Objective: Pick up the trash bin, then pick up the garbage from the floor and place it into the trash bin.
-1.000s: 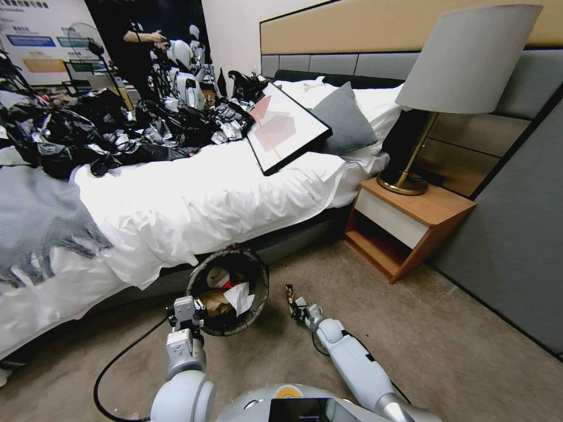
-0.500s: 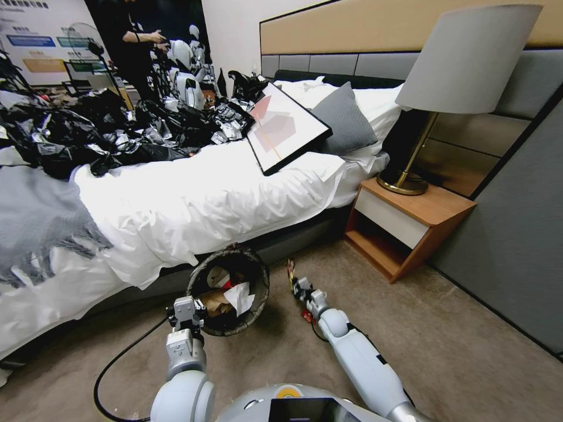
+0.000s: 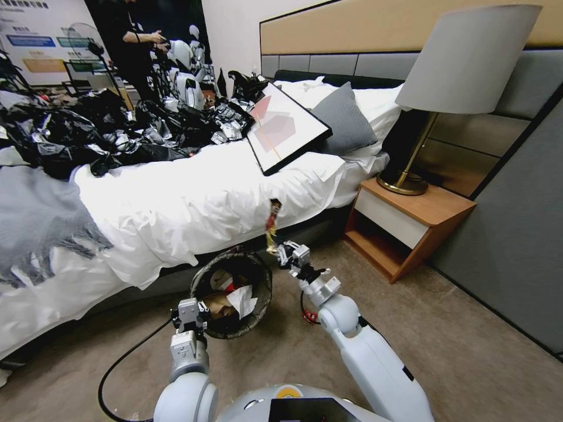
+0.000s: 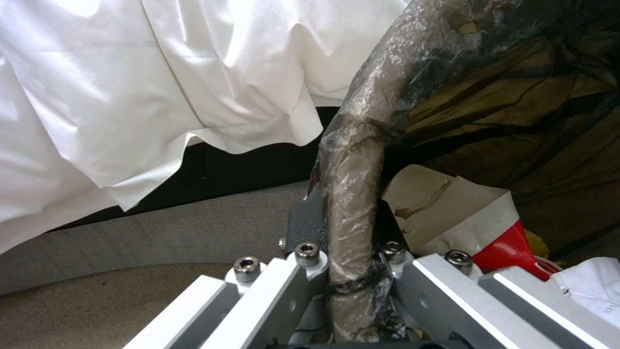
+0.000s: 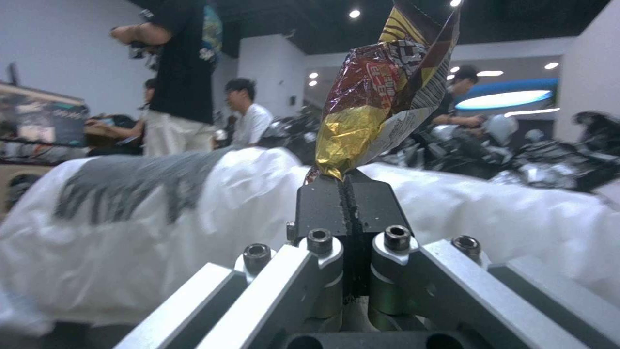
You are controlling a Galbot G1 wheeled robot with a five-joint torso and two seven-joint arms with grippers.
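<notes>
Left gripper [image 3: 189, 309] clamps the black-lined round dark bin's [image 3: 258, 305] near rim. Right gripper [image 3: 280, 251], beside its far rim, pinches a crinkled red-and-gold snack wrapper [image 3: 272, 221]; centre it over the bin's opening before releasing.

The trash bin [image 3: 231, 293] is held at its near rim by the left gripper [image 3: 189, 312], in front of the bed [image 3: 193, 205]. A snack packet [image 3: 272, 225] is pinched upright by the right gripper [image 3: 280, 251] just right of the bin (above its rim level). A nightstand [image 3: 404, 225] stands further right, with a lamp [image 3: 451, 88] on it.
</notes>
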